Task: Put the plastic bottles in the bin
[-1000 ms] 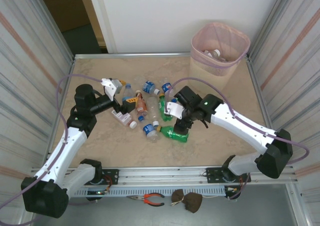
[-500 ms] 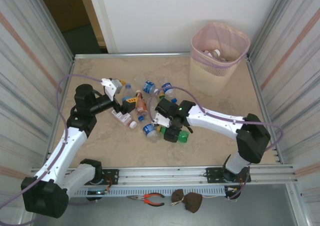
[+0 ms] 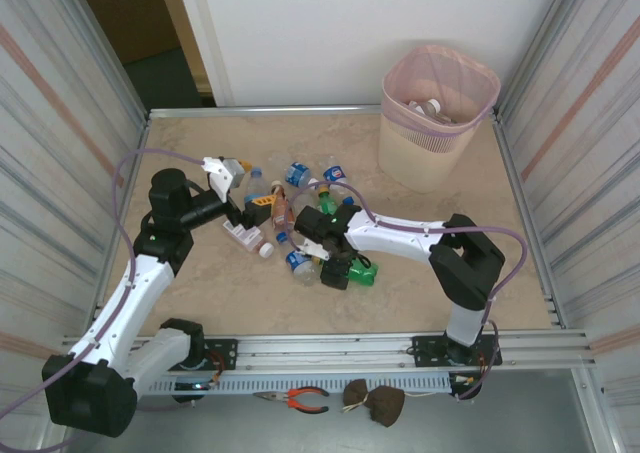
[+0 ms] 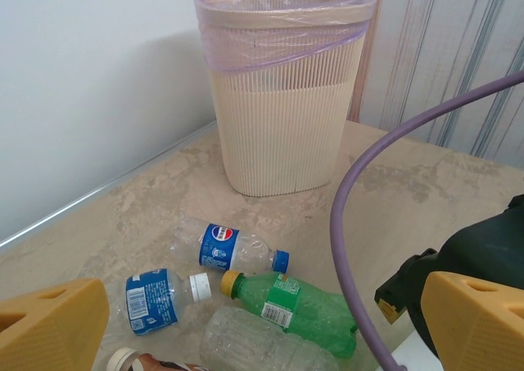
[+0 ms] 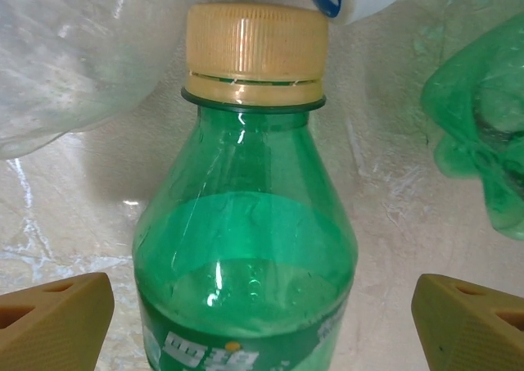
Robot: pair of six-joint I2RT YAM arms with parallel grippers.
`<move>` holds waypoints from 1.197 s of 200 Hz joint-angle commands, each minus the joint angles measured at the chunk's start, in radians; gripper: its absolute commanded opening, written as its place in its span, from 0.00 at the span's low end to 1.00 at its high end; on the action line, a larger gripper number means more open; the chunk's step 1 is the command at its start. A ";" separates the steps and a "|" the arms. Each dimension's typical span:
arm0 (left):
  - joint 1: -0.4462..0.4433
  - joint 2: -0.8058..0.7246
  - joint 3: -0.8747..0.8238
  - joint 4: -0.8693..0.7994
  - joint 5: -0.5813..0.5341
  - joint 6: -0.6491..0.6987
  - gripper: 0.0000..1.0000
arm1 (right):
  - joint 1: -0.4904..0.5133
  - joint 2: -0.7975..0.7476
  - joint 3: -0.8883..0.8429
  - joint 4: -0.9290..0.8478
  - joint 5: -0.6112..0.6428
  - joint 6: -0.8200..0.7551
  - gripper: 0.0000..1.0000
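Several plastic bottles (image 3: 290, 218) lie in a loose pile mid-table. The pale pink bin (image 3: 440, 103) stands at the far right with a few bottles inside. My right gripper (image 3: 335, 270) is down at the front of the pile. In its wrist view, my right gripper (image 5: 262, 326) is open, one finger on each side of a green bottle (image 5: 246, 248) with a yellow cap, and neither touches it. My left gripper (image 3: 250, 203) hangs open over the pile's left side. The left wrist view shows my left gripper (image 4: 262, 330) with nothing between its fingers, above another green bottle (image 4: 303, 305).
A Pepsi bottle (image 4: 225, 248) and a blue-labelled one (image 4: 151, 301) lie toward the bin (image 4: 282, 84). The right arm's purple cable (image 4: 344, 223) arcs across the left wrist view. Crumpled green plastic (image 5: 483, 117) sits just right of the framed bottle. Striped walls flank the table.
The right arm has folded in and swung left, bringing its gripper down over the front of the pile with its jaws opening wider. The left arm has not moved.
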 commanded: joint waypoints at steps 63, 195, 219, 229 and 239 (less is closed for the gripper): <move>-0.010 -0.001 0.006 0.019 0.009 -0.003 0.99 | 0.009 0.051 0.013 -0.038 0.004 0.027 0.87; -0.010 -0.007 0.006 0.017 0.010 -0.004 0.99 | 0.007 0.016 0.004 -0.053 0.012 0.036 0.72; -0.010 -0.007 0.007 0.017 0.010 -0.003 0.99 | 0.005 0.000 -0.005 -0.055 0.014 0.037 0.69; -0.009 -0.007 0.006 0.019 0.011 -0.003 0.99 | 0.004 -0.007 -0.009 -0.057 0.013 0.037 0.68; -0.010 -0.007 0.006 0.019 0.011 -0.004 0.99 | 0.004 -0.017 -0.017 -0.059 0.012 0.037 0.66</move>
